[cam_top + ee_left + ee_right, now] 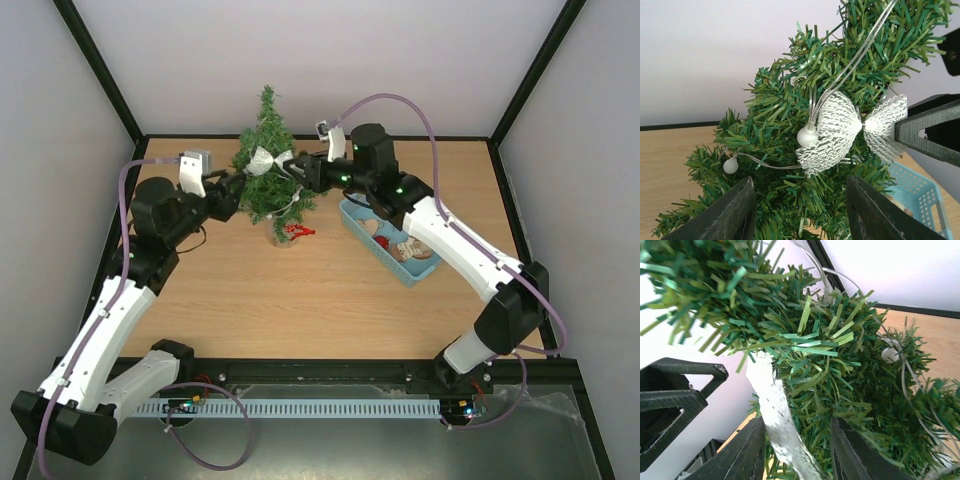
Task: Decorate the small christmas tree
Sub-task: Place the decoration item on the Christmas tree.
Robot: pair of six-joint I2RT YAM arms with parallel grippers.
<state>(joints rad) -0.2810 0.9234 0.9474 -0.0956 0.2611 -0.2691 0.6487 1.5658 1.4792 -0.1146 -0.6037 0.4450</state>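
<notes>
Presently: small christmas tree (268, 150) upright on the worktop (250, 290), toward the far edge. At the tree's left flank, low down: left tool (800, 181), fingers (732, 212) spread wide, needles between them, gripping nothing. Reads as a standby or bracing post, so the tree does not tip while the other side works. At the tree's right flank, upper half: right tool (797, 422), jaws apart, with the white mesh bow (850, 131) lying along one finger, not pinched so far as I can see. Bow sits in the tree's upper middle, on the side facing the arms, one wing tip touching that finger. Judged a seating step: pressed into the branches so needles catch it. Wire light string (840, 75) with white bulbs (807, 136) runs down the tree just behind the bow. Blue basket (385, 240) near the tree's right, a few small items inside, handy to the right arm. Red item (297, 230) at the tree's foot; cannot tell what. Risk, a guess: bow drops off the tree if the needles have not caught.
</notes>
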